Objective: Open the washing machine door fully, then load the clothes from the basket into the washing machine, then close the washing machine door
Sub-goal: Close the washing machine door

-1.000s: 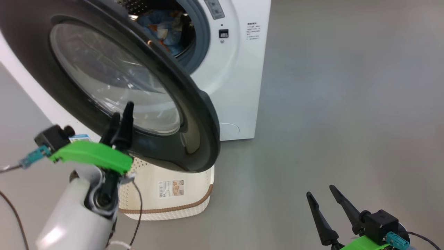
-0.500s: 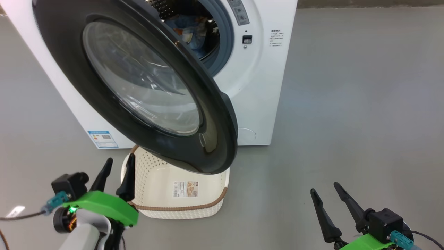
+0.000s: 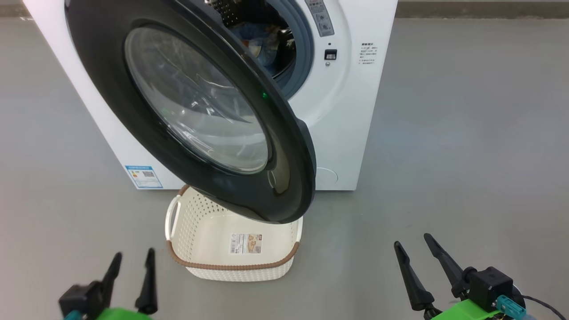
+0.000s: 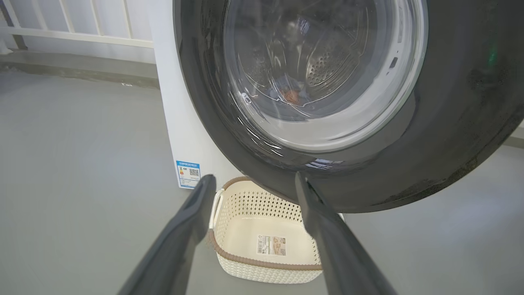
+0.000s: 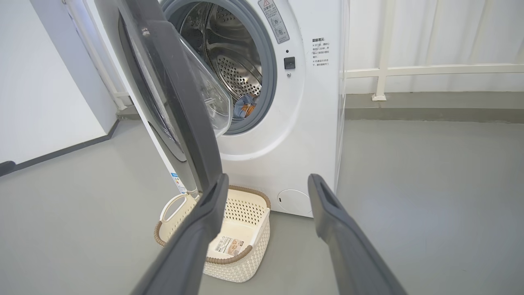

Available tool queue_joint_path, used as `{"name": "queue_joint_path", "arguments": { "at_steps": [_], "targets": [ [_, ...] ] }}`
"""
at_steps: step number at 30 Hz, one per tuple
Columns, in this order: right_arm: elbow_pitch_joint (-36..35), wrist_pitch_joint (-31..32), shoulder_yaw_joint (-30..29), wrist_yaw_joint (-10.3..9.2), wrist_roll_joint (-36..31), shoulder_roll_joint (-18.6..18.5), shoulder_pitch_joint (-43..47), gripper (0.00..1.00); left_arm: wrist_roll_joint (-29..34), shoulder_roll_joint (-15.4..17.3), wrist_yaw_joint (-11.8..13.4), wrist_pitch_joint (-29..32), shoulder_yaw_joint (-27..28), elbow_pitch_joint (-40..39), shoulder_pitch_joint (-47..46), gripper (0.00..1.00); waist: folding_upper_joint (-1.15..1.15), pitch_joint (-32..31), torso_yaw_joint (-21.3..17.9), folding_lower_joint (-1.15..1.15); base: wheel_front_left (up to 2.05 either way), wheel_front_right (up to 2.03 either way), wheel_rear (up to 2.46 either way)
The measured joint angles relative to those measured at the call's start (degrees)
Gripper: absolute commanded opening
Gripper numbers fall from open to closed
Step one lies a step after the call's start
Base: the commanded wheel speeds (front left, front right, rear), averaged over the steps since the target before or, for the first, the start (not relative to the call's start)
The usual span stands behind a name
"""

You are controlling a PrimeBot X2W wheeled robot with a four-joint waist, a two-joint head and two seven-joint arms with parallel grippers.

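The right gripper [image 5: 269, 180] holds its jaws wide apart and empty. Beyond them the washing machine door [image 5: 180, 106] stands partly open, nearly edge-on, with the clothes [image 5: 245, 107] low inside the washing machine [image 5: 311, 135]. The basket [image 5: 245, 254] sits empty on the floor [image 5: 430, 196] below the door.

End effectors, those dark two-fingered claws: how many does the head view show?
2. The left end effector sits at the lower left, beside the basket; the right end effector at the lower right, over the floor. Both are open and empty.
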Motion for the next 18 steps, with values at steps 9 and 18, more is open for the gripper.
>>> {"name": "queue_joint_path", "arguments": {
  "at_steps": [9, 18],
  "targets": [
    [0.10, 0.00, -0.14, 0.00, 0.01, 0.12, 0.01, 1.00, 4.21, -2.36, -1.30, 0.00, 7.65, -1.57, 5.46, 1.00, 0.00, -1.04, 0.45, 0.00, 0.00, 0.00, 0.00],
    [0.16, 0.00, -0.63, 0.00, -0.08, 0.04, 0.02, 1.00, 7.27, -4.59, -3.31, 0.00, 11.62, -1.65, 6.05, 1.00, 0.00, -1.28, 0.92, 0.00, 0.00, 0.00, 0.00]
  ]
}}
